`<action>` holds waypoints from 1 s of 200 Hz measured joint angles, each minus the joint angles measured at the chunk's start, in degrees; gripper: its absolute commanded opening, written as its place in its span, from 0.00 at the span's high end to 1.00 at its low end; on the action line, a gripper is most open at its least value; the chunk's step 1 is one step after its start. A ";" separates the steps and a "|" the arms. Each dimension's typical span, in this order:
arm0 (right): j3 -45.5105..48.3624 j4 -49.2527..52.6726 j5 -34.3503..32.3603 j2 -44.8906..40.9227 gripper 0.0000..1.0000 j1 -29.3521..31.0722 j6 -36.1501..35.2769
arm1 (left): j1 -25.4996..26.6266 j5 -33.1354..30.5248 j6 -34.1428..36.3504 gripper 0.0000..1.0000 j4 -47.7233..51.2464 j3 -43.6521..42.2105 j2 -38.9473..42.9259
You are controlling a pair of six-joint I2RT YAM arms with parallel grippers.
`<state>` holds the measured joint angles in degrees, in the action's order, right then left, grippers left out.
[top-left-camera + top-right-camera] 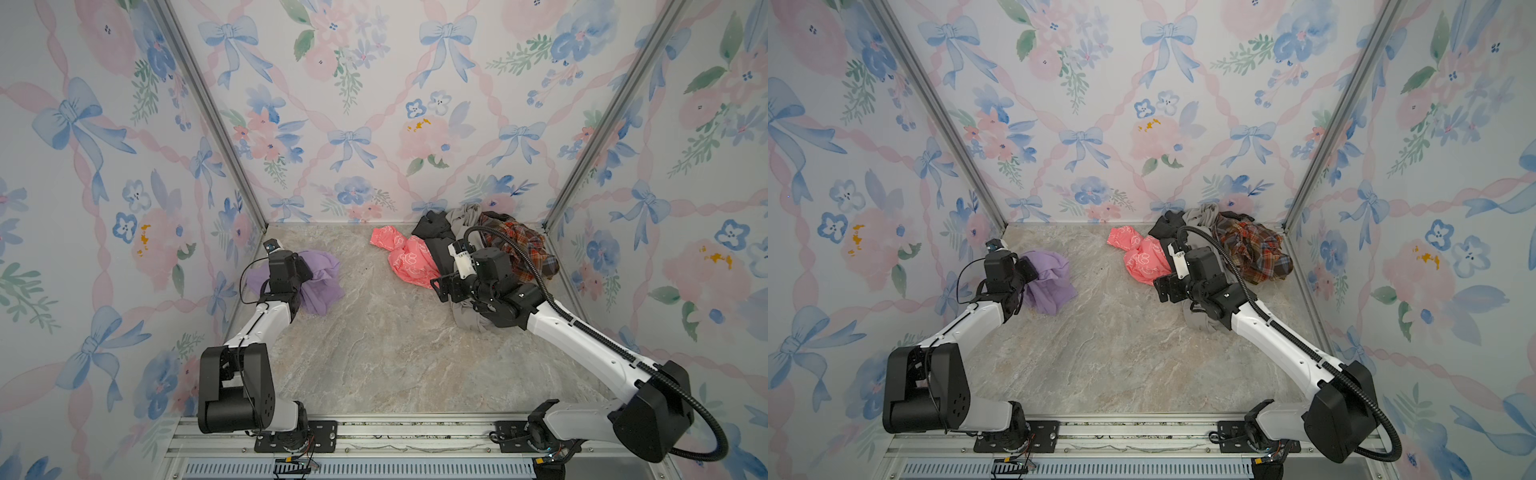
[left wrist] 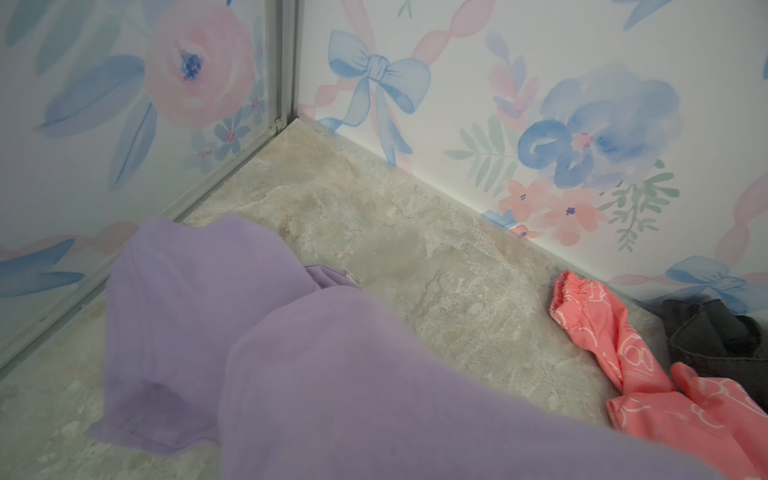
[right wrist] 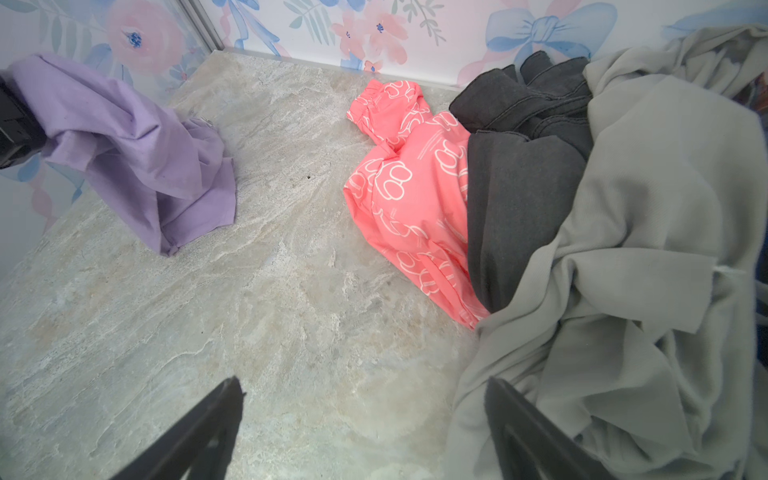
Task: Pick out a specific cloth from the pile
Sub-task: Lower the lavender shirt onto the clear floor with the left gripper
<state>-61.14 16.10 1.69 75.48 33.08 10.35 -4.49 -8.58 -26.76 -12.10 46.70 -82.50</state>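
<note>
Between cloth (image 1: 322, 282) and pile (image 1: 513, 249), open tabletop (image 1: 374, 299)

On my feed the lavender cloth (image 3: 137, 158) reads as thin, soft, matt fabric, finely creased; in the pile (image 1: 461, 220), the coral-pink cloth (image 3: 415, 199) looks smoother with a faint sheen, the black garment (image 3: 519, 199) a denser matt weave, the beige-grey garment (image 3: 648, 216) a soft matt knit, the plaid cloth (image 1: 519, 249) woven; the tabletop (image 1: 395, 357) is smooth, marble-patterned, low-gloss; corner post (image 2: 284, 62) brushed metal; the right arm's shell (image 1: 582, 336) glossy white plastic.
</note>
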 measured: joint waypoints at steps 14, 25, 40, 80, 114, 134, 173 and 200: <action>1.29 -0.76 0.00 -0.46 0.06 0.00 0.37 | -0.72 -0.63 -0.35 1.00 0.35 0.20 -1.81; 2.01 -1.03 0.00 -0.72 0.06 0.00 0.68 | -1.25 -0.92 -0.35 1.00 1.40 1.01 -3.69; 2.56 -1.07 0.00 -0.92 0.06 0.02 0.76 | -1.55 -1.51 -0.09 1.00 2.99 3.02 -6.84; 2.60 -1.46 0.70 -1.25 0.06 0.17 0.66 | -1.55 -1.97 2.58 1.00 8.22 10.40 -15.63; 3.17 -2.49 1.05 -1.77 0.06 0.74 0.50 | -1.55 -2.36 5.86 1.00 13.49 15.91 -21.57; 3.32 -2.78 1.25 -1.77 0.06 0.79 0.48 | -1.55 -2.97 7.58 1.00 16.00 18.40 -24.37; 3.32 -3.08 1.22 -1.55 0.06 0.79 -0.17 | -1.60 -4.28 9.66 1.00 18.01 21.97 -28.70; 3.30 -3.10 1.22 -0.76 0.06 0.61 -0.35 | -1.60 -4.50 9.86 1.00 18.67 24.83 -30.84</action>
<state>-57.84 12.99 2.92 74.72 33.69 10.00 -6.09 -13.08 -16.91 6.57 71.53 -113.34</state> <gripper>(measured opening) 0.940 0.049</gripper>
